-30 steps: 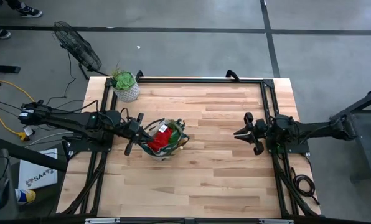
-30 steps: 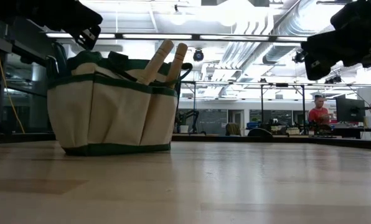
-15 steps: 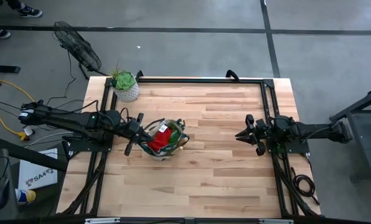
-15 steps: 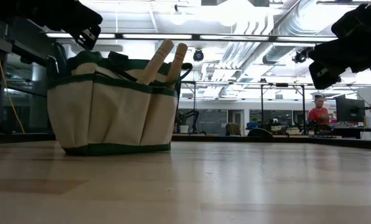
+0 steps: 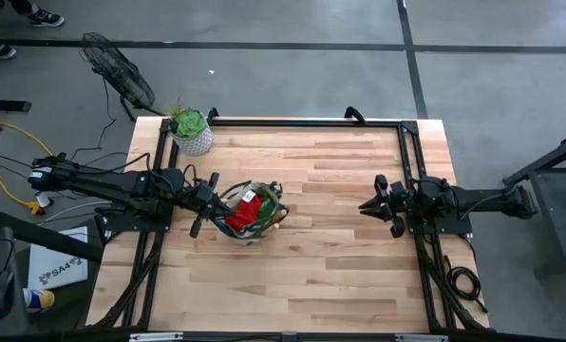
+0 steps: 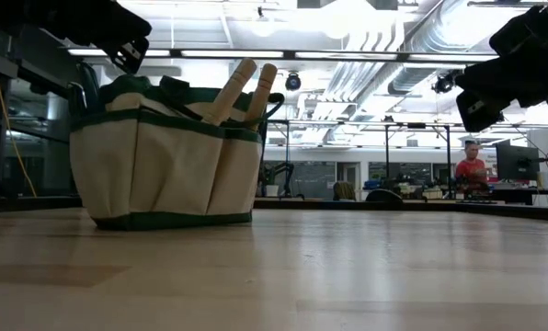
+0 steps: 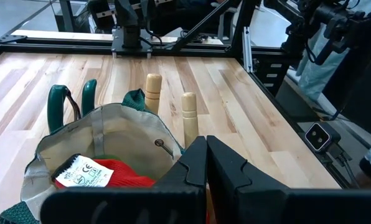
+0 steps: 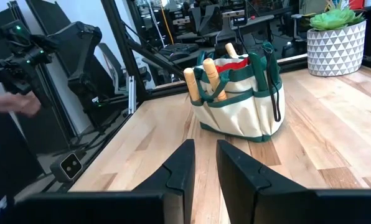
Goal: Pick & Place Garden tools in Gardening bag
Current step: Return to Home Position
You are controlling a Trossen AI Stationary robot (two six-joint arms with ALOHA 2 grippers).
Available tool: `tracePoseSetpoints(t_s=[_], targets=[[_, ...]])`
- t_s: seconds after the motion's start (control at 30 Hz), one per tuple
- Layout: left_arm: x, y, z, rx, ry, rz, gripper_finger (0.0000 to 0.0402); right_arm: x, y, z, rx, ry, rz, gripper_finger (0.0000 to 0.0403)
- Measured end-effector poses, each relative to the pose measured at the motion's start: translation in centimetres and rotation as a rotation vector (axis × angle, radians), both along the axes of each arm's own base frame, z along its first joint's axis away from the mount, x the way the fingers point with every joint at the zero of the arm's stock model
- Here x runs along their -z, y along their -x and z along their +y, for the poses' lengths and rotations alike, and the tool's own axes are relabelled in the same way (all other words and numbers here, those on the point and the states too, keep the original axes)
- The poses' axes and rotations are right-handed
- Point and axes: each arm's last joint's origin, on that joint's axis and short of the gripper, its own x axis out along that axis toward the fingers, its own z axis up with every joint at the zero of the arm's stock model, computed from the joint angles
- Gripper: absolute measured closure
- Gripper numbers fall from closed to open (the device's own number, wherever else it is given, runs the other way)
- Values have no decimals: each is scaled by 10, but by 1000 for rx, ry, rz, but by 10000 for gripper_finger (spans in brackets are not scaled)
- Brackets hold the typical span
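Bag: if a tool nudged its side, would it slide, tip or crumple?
Probably slides rather than tips: the bag sits low on a broad flat base. Its fabric wall would likely dent first. The wooden handles above the rim may rattle.

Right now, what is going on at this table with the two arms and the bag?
The packing looks finished. The gardening bag stands on the left half of the table, with two wooden trowel handles sticking up at its side and a red cloth inside. Neither arm holds anything. The left gripper hangs close beside the bag, fingers shut. The right gripper hangs near the table's right edge, far from the bag, fingers slightly apart.
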Motion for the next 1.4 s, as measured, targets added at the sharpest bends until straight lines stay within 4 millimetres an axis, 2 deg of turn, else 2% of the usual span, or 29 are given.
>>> tracePoseSetpoints(t_s=[0.3,0.47,0.63,0.83,1.13,1.27,1.4], targets=[[0,0,0,0,0,-1,402,0,0,0,0,0,0,345],[-6,12,1,0,3,-34,402,0,0,0,0,0,0,345],[-8,36,4,0,2,-25,402,0,0,0,0,0,0,345],[3,75,8,0,-8,79,402,0,0,0,0,0,0,345],[3,115,12,-1,6,-60,402,0,0,0,0,0,0,345],[6,111,12,-3,8,-83,402,0,0,0,0,0,0,345],[8,101,11,-10,20,-204,402,1,0,0,0,0,7,346]])
